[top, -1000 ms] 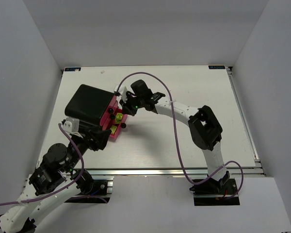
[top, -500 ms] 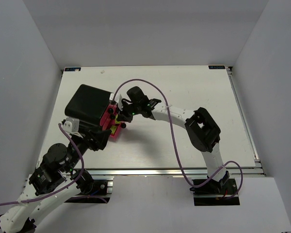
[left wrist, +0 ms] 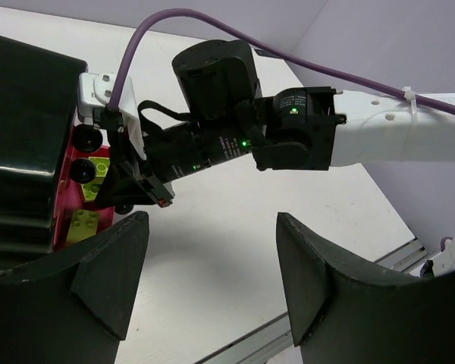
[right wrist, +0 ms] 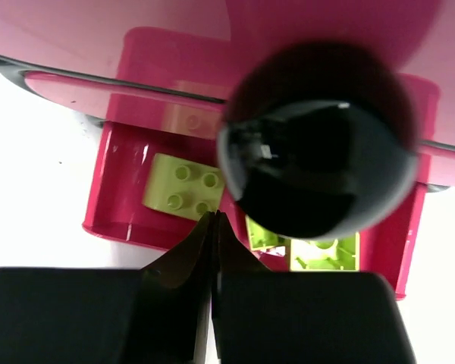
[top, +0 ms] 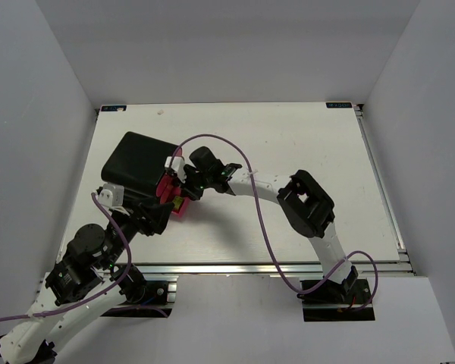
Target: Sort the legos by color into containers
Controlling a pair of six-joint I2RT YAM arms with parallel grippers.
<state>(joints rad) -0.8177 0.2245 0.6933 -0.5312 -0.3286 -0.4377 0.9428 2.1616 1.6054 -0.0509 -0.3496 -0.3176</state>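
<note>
The containers are magenta-pink drawers [top: 169, 191] with black knobs in a black cabinet [top: 136, 161] at the table's left. The lowest drawer [right wrist: 110, 205] stands open and holds lime legos [right wrist: 182, 186] [right wrist: 322, 254]. My right gripper [right wrist: 214, 220] is shut and holds nothing, its tips at this drawer's front edge. Close above it sits a round black knob [right wrist: 318, 167]. In the top view the right gripper [top: 183, 186] is against the drawer fronts. My left gripper [left wrist: 212, 258] hangs open over bare table in front of the cabinet [left wrist: 23, 136]. Lime legos [left wrist: 83, 224] also show there.
The right arm [top: 265, 186] reaches across the table's middle from its base at the near right, trailing a purple cable [top: 269, 235]. The left arm [top: 98, 250] crouches at the near left. White walls close in the table [top: 303, 136] on three sides.
My right gripper has moved left and nearer, up against the drawer fronts. The open drawer stands about as far out as before. The left arm has not moved.
</note>
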